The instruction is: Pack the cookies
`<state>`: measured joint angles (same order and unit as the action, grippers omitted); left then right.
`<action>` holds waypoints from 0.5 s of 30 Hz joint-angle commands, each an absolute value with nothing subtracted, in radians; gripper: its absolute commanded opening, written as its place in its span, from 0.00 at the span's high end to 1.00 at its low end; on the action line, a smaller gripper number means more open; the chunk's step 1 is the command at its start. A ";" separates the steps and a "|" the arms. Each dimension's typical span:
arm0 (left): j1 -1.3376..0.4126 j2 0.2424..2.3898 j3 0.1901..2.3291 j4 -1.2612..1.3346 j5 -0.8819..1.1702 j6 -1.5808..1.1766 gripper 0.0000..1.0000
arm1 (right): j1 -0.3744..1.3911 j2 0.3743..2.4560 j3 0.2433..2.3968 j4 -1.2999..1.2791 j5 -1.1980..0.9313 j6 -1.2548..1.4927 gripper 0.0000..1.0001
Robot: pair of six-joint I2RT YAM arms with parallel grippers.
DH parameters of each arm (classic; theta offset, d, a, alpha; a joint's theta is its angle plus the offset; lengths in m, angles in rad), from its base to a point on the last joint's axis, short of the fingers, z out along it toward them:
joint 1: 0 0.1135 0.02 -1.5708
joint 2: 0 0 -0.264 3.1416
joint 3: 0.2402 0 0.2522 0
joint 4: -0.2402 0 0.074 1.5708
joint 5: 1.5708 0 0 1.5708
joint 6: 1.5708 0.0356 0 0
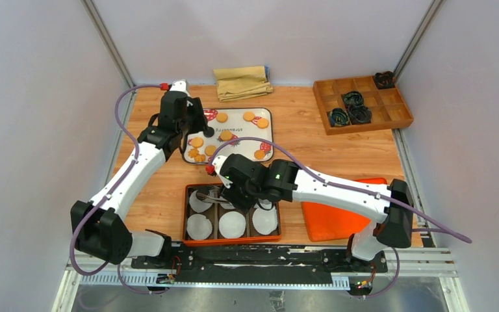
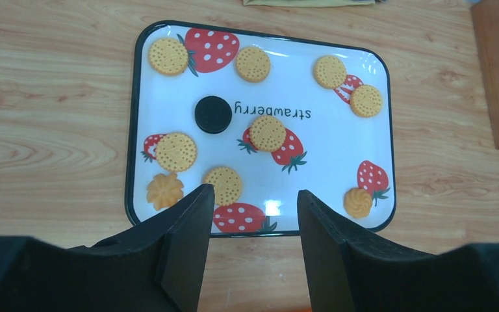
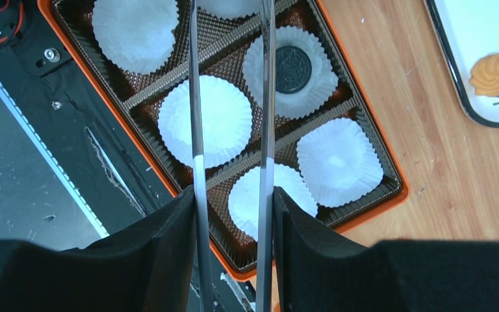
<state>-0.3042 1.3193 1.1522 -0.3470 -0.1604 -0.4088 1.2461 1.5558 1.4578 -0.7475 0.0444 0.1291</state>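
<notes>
Several golden-orange cookies (image 2: pixel 267 132) and one black cookie (image 2: pixel 213 114) lie on the white strawberry tray (image 2: pixel 325 162). My left gripper (image 2: pixel 253 195) hangs open and empty over that tray's left edge. My right gripper (image 3: pixel 234 195) is shut on metal tongs (image 3: pixel 196 130), whose two blades stand spread apart over the orange-rimmed box (image 3: pixel 399 188). The box holds white paper liners (image 3: pixel 204 120). One black cookie (image 3: pixel 294 69) rests in a liner just right of the tong blades. In the top view the right gripper (image 1: pixel 224 188) is above the box's far row.
A wooden divided box (image 1: pixel 362 103) with dark coiled items stands back right. A folded tan cloth (image 1: pixel 242 82) lies behind the strawberry tray. An orange lid (image 1: pixel 338 218) lies right of the box. The black rail (image 1: pixel 260 257) runs along the near edge.
</notes>
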 commanded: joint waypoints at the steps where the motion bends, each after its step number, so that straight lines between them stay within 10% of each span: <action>1: -0.305 1.298 1.178 -0.361 -0.177 -0.407 0.43 | 1.258 1.603 1.516 -0.742 0.015 0.095 1.00; 15: -0.305 1.292 1.179 -0.359 -0.165 -0.391 0.40 | 1.258 1.679 1.564 -0.787 -0.001 0.110 0.60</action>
